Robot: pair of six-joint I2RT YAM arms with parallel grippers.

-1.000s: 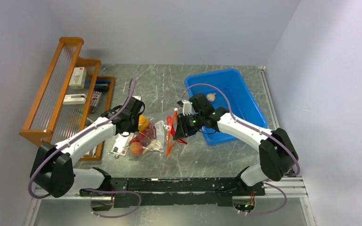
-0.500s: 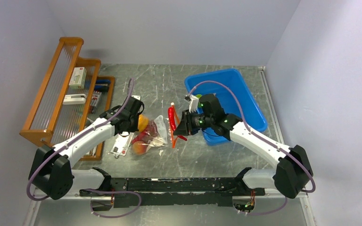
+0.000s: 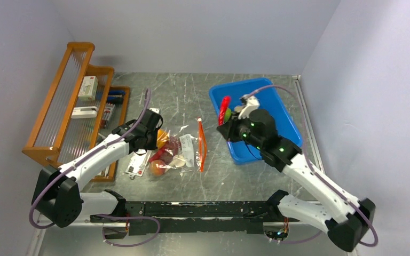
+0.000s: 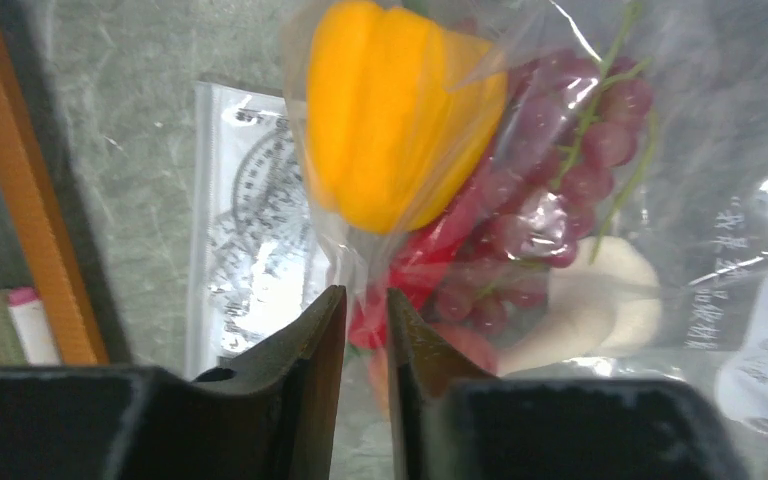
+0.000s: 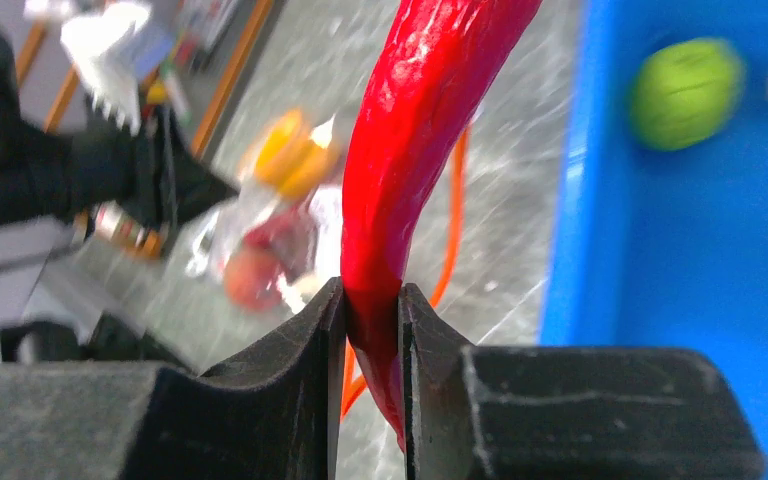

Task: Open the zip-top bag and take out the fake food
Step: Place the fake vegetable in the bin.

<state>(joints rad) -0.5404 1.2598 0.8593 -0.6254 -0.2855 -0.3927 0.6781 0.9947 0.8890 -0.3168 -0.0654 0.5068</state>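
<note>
Overhead view is bright and evenly lit: soft, cool light from above, only faint shadows on the table (image 3: 181, 96), and a mild sheen on its veined, marble-look surface. Left wrist view: the pepper (image 4: 400, 120) is fairly sharp, with white glare streaks on the bag (image 4: 740, 270) at right. Right wrist view: the chilli (image 5: 410, 170) is crisp up close, while the lime (image 5: 685, 92) and the whole upper left go soft, out of focus.

Shiny red chilli (image 5: 410, 150), green lime (image 5: 685, 92), bright blue bin (image 5: 680, 250), yellow-orange pepper (image 4: 395, 115) plus dark purple grapes (image 4: 560, 170) in the clear zip-top bag (image 3: 184, 149), orange-red zip strip (image 3: 201, 146), veined mottled grey table (image 3: 181, 90), orange-brown rack (image 3: 80, 47).
</note>
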